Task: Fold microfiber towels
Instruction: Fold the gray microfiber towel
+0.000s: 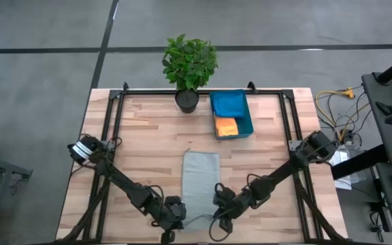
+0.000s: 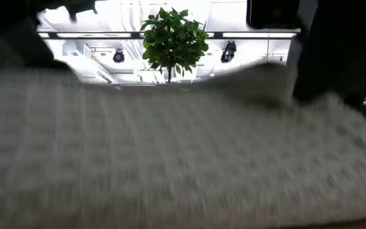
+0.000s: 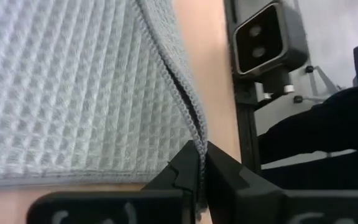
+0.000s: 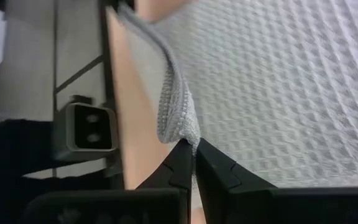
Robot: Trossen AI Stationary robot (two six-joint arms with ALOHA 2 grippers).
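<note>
Fingers of both arms are pinched shut on the near corners of the pale grey towel (image 1: 201,182), left gripper (image 3: 199,163) and right gripper (image 4: 194,155) alike, so we lift evenly, carrying that edge across the tabletop (image 1: 141,136) toward the far hem.

We see a rectangular table of pale wooden planks (image 1: 141,136) edged by a black metal frame (image 1: 107,129), set on a grey floor (image 1: 39,61) crossed by dark lines. At the table's far edge stands a leafy green plant in a dark round pot (image 1: 188,68) — it also shows in the low view (image 2: 172,39), against a bright room. Just beside the pot sits a teal plastic bin (image 1: 248,122). Off the table's right side lie yellow and white cables (image 1: 332,102) — next to dark equipment.
</note>
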